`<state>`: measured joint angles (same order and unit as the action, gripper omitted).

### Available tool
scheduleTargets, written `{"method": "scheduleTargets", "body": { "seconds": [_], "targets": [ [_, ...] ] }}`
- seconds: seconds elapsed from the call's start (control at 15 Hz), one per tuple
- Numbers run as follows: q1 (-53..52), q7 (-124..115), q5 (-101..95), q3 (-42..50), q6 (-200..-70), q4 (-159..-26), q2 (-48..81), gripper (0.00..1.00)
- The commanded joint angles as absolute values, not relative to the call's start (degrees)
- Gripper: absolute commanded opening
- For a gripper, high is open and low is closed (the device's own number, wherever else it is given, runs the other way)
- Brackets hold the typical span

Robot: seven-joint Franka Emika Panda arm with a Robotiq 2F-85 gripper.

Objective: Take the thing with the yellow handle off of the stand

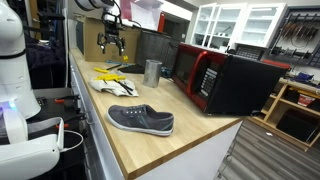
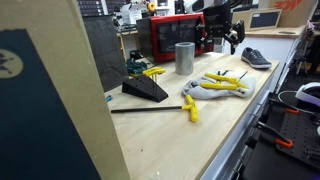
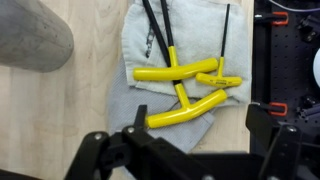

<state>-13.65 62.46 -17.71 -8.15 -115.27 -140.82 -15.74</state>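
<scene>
A slim tool with a yellow handle [image 2: 152, 72] rests on top of a black wedge-shaped stand [image 2: 145, 90] on the wooden table. My gripper [image 2: 222, 38] hangs in the air, open and empty, well away from the stand and above a white towel [image 2: 205, 92]. It also shows in an exterior view [image 1: 112, 44]. In the wrist view the open jaws [image 3: 185, 150] frame the towel [image 3: 135, 60], with three yellow T-handle tools [image 3: 185, 108] lying on it. The stand is out of the wrist view.
Another yellow T-handle tool [image 2: 188, 107] lies on the bare table near the stand. A metal cup [image 2: 185, 58] stands by a red microwave [image 2: 170, 35]. A grey shoe [image 1: 140, 120] lies near the table's front edge. The cup also shows in the wrist view [image 3: 35, 40].
</scene>
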Motion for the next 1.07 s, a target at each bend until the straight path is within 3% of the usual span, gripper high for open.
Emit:
{"method": "scheduleTargets", "body": {
  "seconds": [0.0,1.0],
  "targets": [
    [-13.66,55.46,-14.29,-8.9,-114.99,-138.43,-15.23,1.0],
    [-11.62,14.39,-6.92,-9.13,-113.23,-127.21,-8.03,1.0]
  ]
}}
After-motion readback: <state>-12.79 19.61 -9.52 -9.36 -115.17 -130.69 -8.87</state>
